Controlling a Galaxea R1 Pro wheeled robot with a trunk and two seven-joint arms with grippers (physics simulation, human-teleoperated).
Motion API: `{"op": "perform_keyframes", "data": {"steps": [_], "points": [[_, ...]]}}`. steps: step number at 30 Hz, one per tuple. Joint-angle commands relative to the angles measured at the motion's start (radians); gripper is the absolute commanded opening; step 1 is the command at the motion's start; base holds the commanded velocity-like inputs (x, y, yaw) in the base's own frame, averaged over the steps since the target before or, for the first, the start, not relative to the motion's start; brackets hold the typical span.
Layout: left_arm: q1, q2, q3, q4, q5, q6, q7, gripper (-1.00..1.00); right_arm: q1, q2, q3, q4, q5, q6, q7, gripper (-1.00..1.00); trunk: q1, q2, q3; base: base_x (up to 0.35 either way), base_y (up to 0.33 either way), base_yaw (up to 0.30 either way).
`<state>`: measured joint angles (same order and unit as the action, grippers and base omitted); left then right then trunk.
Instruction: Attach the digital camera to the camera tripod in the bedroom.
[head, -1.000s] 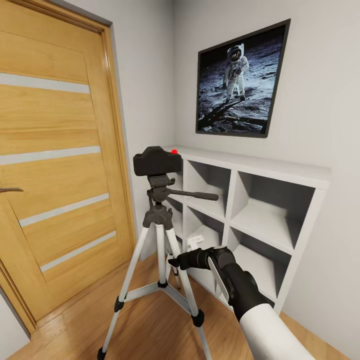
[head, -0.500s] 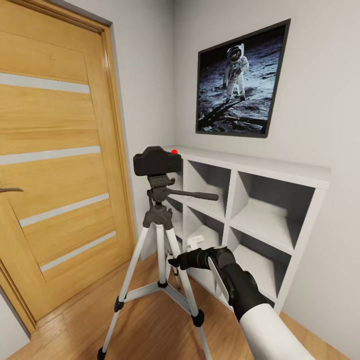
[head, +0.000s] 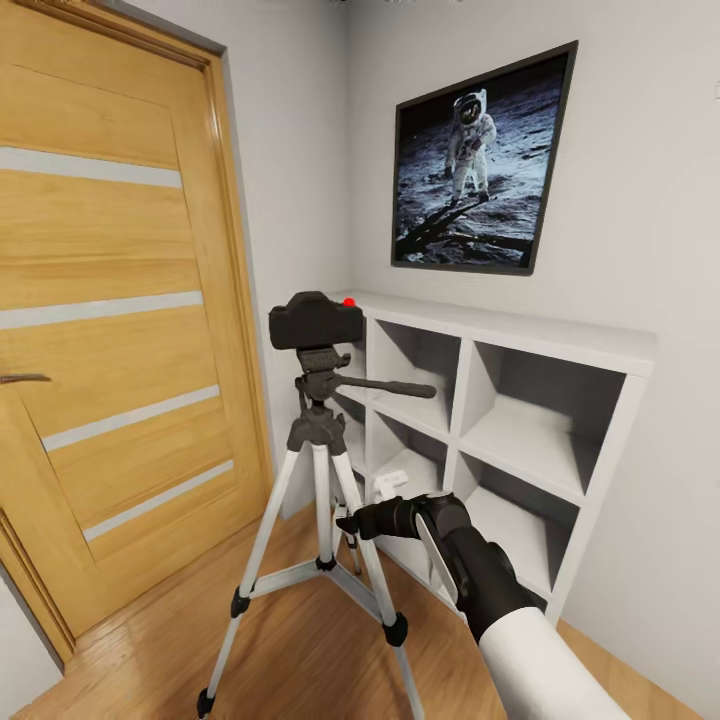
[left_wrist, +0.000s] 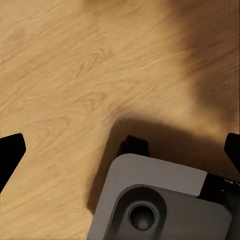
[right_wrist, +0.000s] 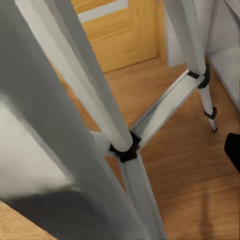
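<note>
camera (head: 314, 320) sits on tripod (head: 318, 440) head, at 10 o'clock of right hand (head: 352, 522) | right hand beside tripod leg, grip cannot tell | left hand (left_wrist: 120, 150) spread, above floor (left_wrist: 75, 75)

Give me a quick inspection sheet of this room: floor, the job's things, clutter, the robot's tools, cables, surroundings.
Surface: light wood floor; the tripod's feet stand on it.
Job's things: camera sits on top of the tripod head, red button up; tripod upright, legs spread.
Clutter: nothing seen.
Grippers: right tool low beside the tripod's legs, holding nothing; open or shut cannot be told. Left tool points at the floor, fingertips wide apart, empty.
Cables: nothing seen.
Surroundings: wooden door, white cube shelf, astronaut picture, pale walls.
</note>
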<state>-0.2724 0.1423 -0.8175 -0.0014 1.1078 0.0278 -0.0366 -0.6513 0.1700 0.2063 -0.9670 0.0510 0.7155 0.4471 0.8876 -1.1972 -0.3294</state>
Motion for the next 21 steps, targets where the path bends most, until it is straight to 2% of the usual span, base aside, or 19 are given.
{"op": "perform_keyframes", "data": {"steps": [1, 9, 17, 21], "points": [[-0.001, 0.0, -0.008, 0.0, 0.01, 0.003, -0.003, 1.0, -0.001, 0.0, -0.001, -0.001, 0.006, 0.004, 0.005, 1.0, -0.001, -0.001, -0.001, -0.316, 0.0, 0.0], [-0.001, 0.0, -0.008, 0.0, 0.01, 0.003, -0.003, 1.0, -0.001, 0.0, -0.001, -0.001, 0.006, 0.004, 0.005, 1.0, -0.001, -0.001, -0.001, -0.099, 0.0, 0.0], [-0.001, -0.002, -0.008, 0.0, 0.01, 0.004, -0.003, 1.0, -0.001, -0.001, -0.002, -0.001, 0.008, 0.003, 0.005, 1.0, -0.001, -0.001, -0.001, -0.298, 0.0, 0.0], [-0.001, -0.003, -0.008, 0.0, 0.01, 0.004, -0.003, 1.0, -0.001, -0.001, -0.004, -0.003, 0.01, -0.008, 0.004, 1.0, -0.001, -0.001, -0.001, -0.148, 0.0, 0.0]]}}
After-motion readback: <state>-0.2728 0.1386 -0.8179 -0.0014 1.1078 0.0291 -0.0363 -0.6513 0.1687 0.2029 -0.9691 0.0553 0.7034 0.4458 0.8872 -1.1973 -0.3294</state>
